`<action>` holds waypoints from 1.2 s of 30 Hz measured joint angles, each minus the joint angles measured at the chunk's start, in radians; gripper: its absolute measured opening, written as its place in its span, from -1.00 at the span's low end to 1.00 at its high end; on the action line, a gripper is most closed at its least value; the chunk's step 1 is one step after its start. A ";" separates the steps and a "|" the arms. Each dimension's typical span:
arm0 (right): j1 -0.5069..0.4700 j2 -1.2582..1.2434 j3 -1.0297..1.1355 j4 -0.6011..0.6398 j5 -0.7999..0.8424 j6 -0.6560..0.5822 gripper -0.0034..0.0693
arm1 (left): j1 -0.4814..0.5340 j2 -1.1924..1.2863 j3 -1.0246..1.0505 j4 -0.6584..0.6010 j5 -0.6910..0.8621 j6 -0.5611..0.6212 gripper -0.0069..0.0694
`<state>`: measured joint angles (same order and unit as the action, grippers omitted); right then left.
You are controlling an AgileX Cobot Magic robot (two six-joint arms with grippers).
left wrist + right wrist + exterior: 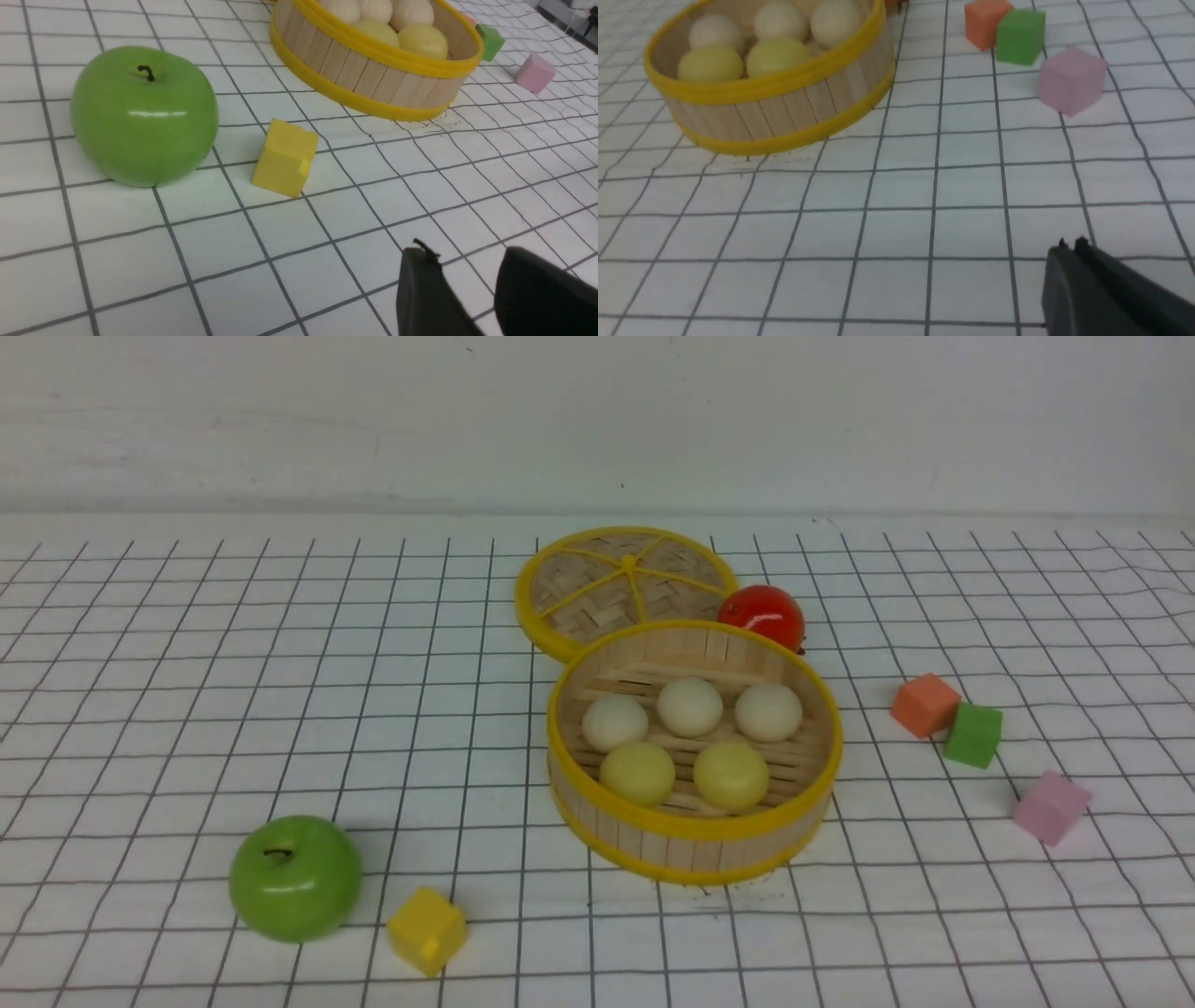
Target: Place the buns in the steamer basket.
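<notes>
The steamer basket [691,851] stands near the middle of the gridded table. In it lie several buns: three cream-white ones [689,707] at the back and two pale yellow ones [731,776] in front. Neither arm shows in the front view. In the left wrist view my left gripper [465,261] is open over bare table, nothing between its fingers, well short of the basket [373,79]. In the right wrist view my right gripper [1071,245] is shut on nothing, low over the table and away from the basket [784,116].
A woven lid [625,583] lies flat behind the basket, with a red tomato [761,614] beside it. A green apple [295,877] and a yellow cube [427,930] sit front left. Orange [924,705], green [973,735] and pink [1051,807] cubes lie to the right.
</notes>
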<state>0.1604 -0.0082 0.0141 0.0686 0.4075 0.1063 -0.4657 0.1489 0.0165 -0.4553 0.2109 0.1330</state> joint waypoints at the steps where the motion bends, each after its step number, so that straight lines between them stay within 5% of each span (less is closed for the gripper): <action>1: 0.000 -0.002 0.000 0.000 0.000 0.013 -0.96 | 0.000 0.000 0.000 0.000 0.000 0.000 -0.21; 27: -0.001 -0.002 0.000 0.000 0.000 0.021 -0.93 | 0.000 0.000 0.000 0.005 -0.005 0.003 -0.20; 31: -0.001 -0.002 0.000 0.000 0.000 0.021 -0.93 | 0.006 -0.002 0.010 0.059 -0.159 0.038 -0.20; 36: -0.001 -0.002 0.000 0.000 0.000 0.021 -0.92 | 0.132 -0.012 0.013 0.064 -0.343 -0.028 -0.20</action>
<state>0.1594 -0.0105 0.0141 0.0686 0.4075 0.1273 -0.3339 0.1371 0.0299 -0.3910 -0.1325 0.1055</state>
